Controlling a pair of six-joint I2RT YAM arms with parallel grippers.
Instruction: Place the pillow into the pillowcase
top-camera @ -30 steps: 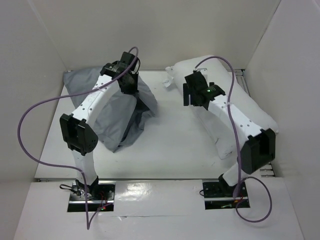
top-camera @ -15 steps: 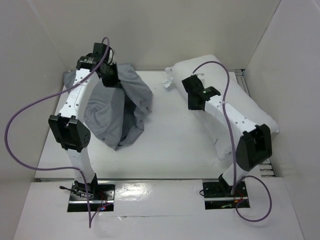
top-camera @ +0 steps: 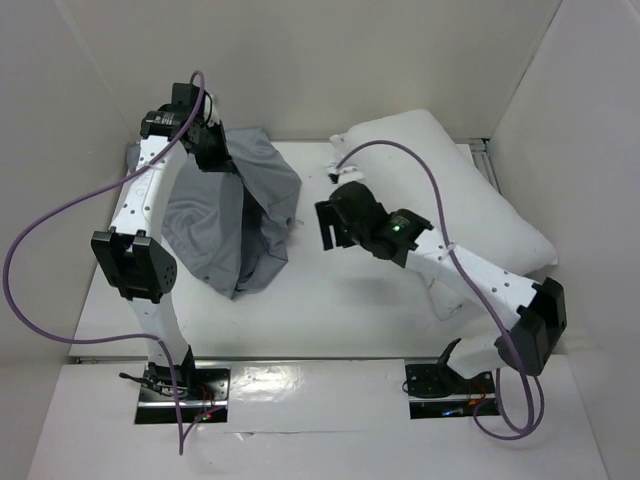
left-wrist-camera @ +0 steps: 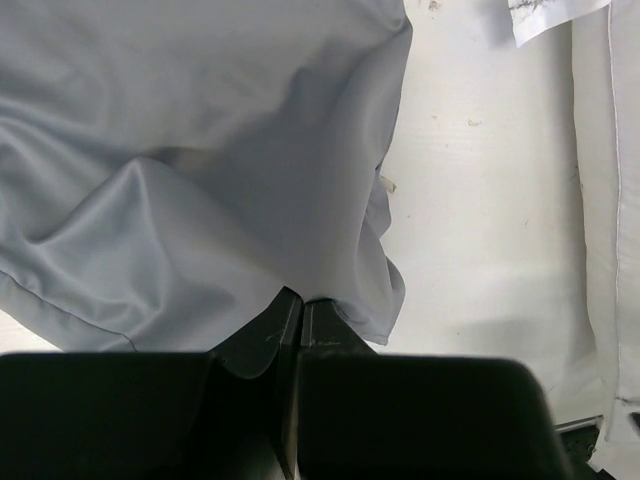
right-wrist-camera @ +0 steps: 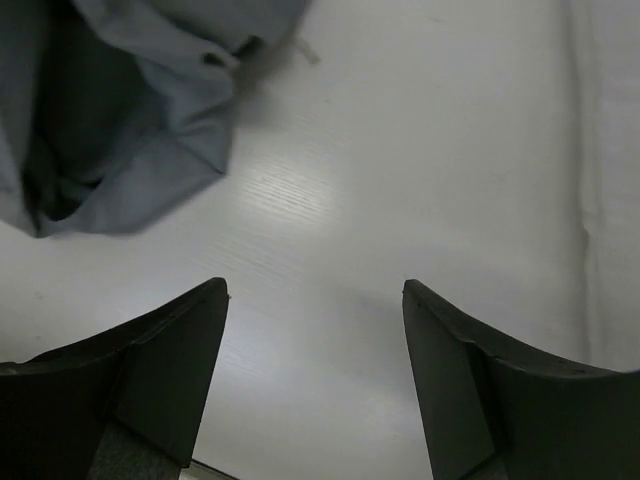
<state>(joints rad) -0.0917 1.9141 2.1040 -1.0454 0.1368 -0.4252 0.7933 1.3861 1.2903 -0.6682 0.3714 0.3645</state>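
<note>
The grey pillowcase (top-camera: pixel 240 220) lies bunched at the table's left, one edge pulled up toward the back. My left gripper (top-camera: pixel 213 150) is shut on that edge. In the left wrist view the fabric (left-wrist-camera: pixel 200 150) hangs from the closed jaws (left-wrist-camera: pixel 300 302). Along the right side lies the white pillow (top-camera: pixel 470 195), its small tag (top-camera: pixel 335 162) pointing at the pillowcase. My right gripper (top-camera: pixel 325 225) hovers open over bare table between the two. Its fingers (right-wrist-camera: pixel 312 292) hold nothing, with the pillowcase's dark mouth (right-wrist-camera: pixel 60 170) up to the left and the pillow (right-wrist-camera: pixel 612 150) at the right edge.
White walls close in the table (top-camera: pixel 340 290) at the back and both sides. A metal rail (top-camera: pixel 485 160) runs behind the pillow at the right wall. Purple cables (top-camera: pixel 60 230) loop off both arms.
My right gripper has swung from above the pillow leftward and nearer, out over the table's middle. My left gripper has drawn the pillowcase edge left toward the back corner.
</note>
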